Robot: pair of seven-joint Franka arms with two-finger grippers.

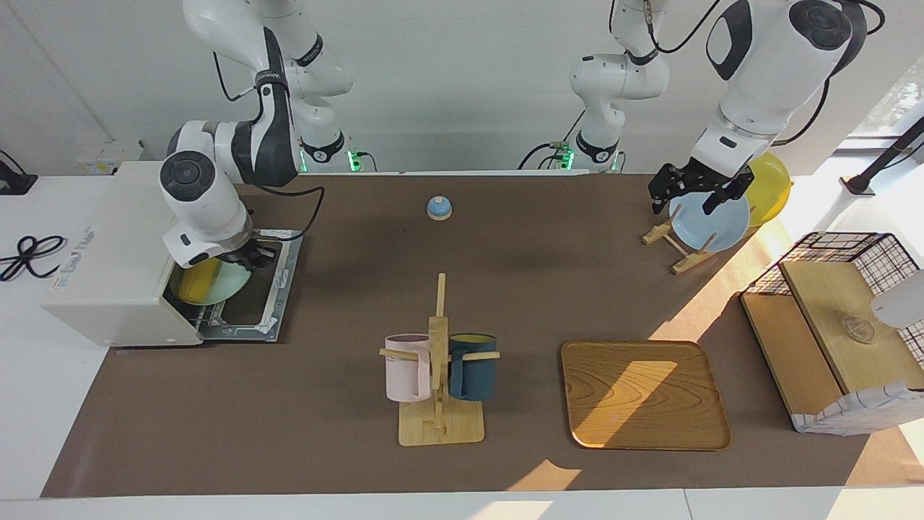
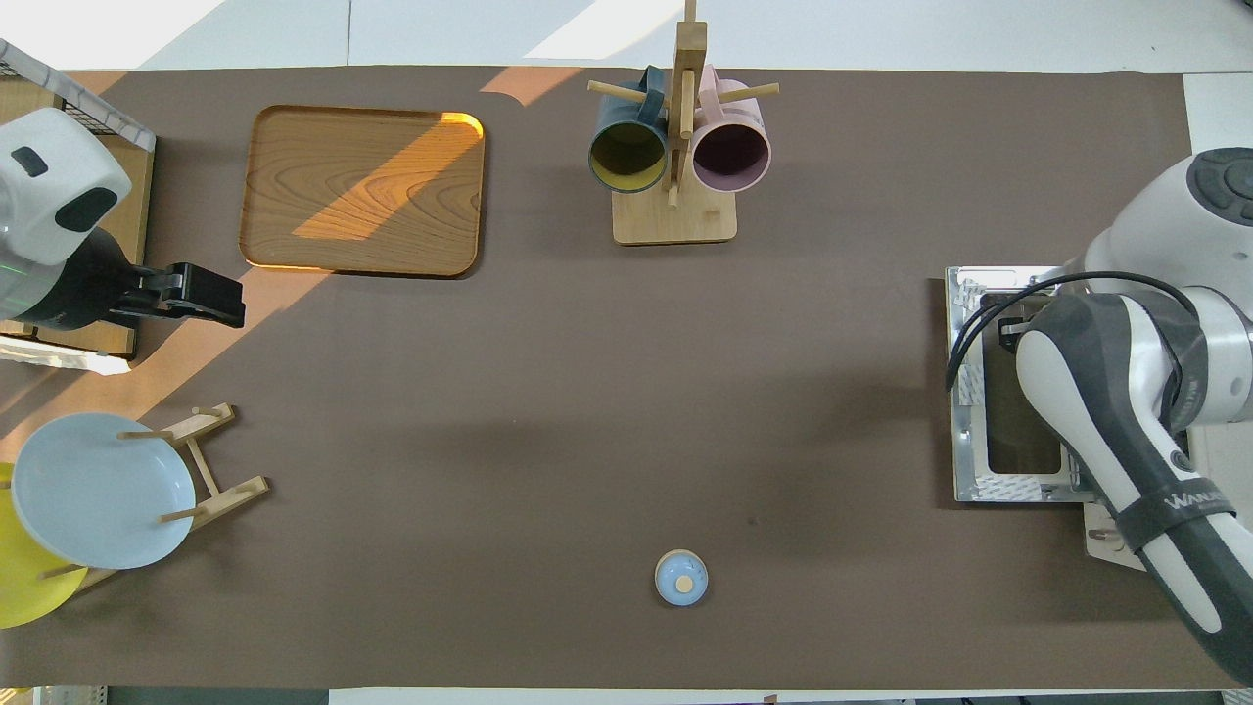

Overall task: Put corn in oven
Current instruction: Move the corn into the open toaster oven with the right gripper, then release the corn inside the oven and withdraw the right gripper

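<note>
Finds the oven (image 1: 108, 253) at the right arm's end of the table, with its glass door (image 1: 253, 289) dropped flat onto the brown mat. Shows the right gripper (image 1: 253, 256) low at the oven's mouth, just above the open door, fingertips pressed together. Places a pale green plate (image 1: 229, 280) right under that gripper, half inside the opening. Cannot tell whether the gripper pinches the plate's rim or only touches it. Makes out the corn (image 1: 192, 284) as a yellow patch on the plate, inside the oven's mouth and partly hidden by the arm's wrist. Puts the left gripper (image 1: 686, 193) up in the air at the left arm's end, over the table by the wooden plate rack (image 1: 682, 253), fingers spread and holding nothing. Counts a light blue plate (image 1: 711, 224) and a yellow plate (image 1: 772, 188) standing on edge in that rack. Notes a small blue bell (image 1: 439, 208) mid-table, near the robots. Sets a wooden mug stand (image 1: 438, 361) farther from the robots than the bell, with a pink mug (image 1: 406, 368) and a dark blue mug (image 1: 473, 368) hung on its pegs. Lays a wooden tray (image 1: 642, 393) beside the stand, toward the left arm's end, and a wire basket (image 1: 888, 249) with wooden boards at the table's edge there.
</note>
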